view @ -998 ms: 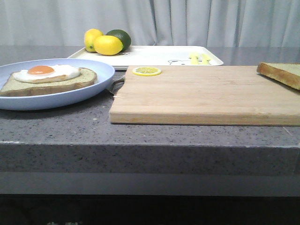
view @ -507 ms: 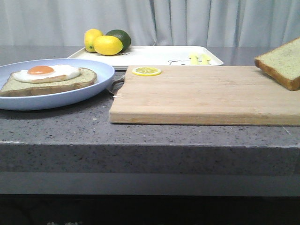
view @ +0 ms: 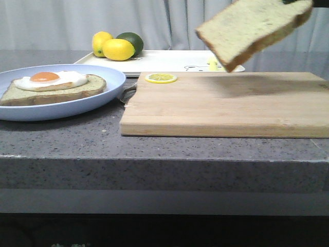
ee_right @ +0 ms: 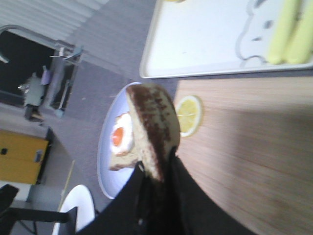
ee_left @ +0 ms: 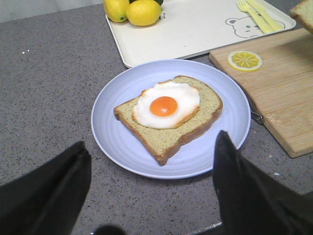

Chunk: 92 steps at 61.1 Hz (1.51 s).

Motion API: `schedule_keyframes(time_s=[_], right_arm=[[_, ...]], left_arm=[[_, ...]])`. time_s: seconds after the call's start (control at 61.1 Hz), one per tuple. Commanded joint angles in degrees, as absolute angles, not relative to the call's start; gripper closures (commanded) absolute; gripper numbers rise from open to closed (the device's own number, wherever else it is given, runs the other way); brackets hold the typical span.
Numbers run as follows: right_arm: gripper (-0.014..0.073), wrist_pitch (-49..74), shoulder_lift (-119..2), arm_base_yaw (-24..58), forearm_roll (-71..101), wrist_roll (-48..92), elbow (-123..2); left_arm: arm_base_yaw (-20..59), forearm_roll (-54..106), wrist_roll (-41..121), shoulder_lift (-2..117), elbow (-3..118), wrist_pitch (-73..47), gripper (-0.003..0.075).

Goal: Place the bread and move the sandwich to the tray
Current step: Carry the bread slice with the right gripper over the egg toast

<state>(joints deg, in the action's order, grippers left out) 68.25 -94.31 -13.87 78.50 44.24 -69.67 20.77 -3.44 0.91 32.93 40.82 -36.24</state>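
The plain bread point(view: 252, 28) hangs tilted in the air above the far right part of the wooden cutting board point(view: 221, 103). My right gripper point(ee_right: 161, 169) is shut on one edge of it, and the slice point(ee_right: 151, 127) stands on edge between the fingers. A second slice topped with a fried egg point(view: 51, 86) lies on the round pale-blue plate point(view: 110, 77) at the left, with no slice on top. My left gripper point(ee_left: 151, 142) is open and empty just in front of that plate point(ee_left: 112, 142). The white tray point(view: 169, 60) lies at the back.
Two lemons and a lime point(view: 118, 47) sit on the tray's left end, and yellow cutlery point(ee_left: 259, 12) lies on its right end by a bear print. A lemon slice point(view: 161, 78) lies on the board's far left corner. The counter's front edge is near.
The bread has been lifted off the board's right end and carried up and to the left, tilting as it rose. The plate and the egg slice have not moved.
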Motion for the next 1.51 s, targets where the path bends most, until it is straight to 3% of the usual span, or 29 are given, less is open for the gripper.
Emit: schedule_keyframes(time_s=[0.0, 0.442, 0.72, 1.244, 1.489], right_arm=[[0.0557, 73.7, -91.48, -8.8, 88.21, 44.39, -71.03], [0.0557, 50.42, -93.7, 20.28, 106.21, 44.51, -71.03], [0.0557, 33.26, -100.21, 31.64, 106.95, 44.58, -77.82], [0.0552, 23.02, -104.71, 33.23, 101.3, 44.58, -81.96], [0.0466, 26.9, -104.71, 32.87, 100.4, 44.58, -81.96]], left_arm=[[21.25, -3.53, 0.86, 33.27, 42.38, -32.22, 0.0207], [21.25, -3.53, 0.86, 33.27, 42.38, -32.22, 0.0207], [21.25, -3.53, 0.86, 33.27, 42.38, -32.22, 0.0207], [21.25, -3.53, 0.86, 33.27, 42.38, -32.22, 0.0207], [21.25, -3.53, 0.86, 33.27, 42.38, -32.22, 0.0207]])
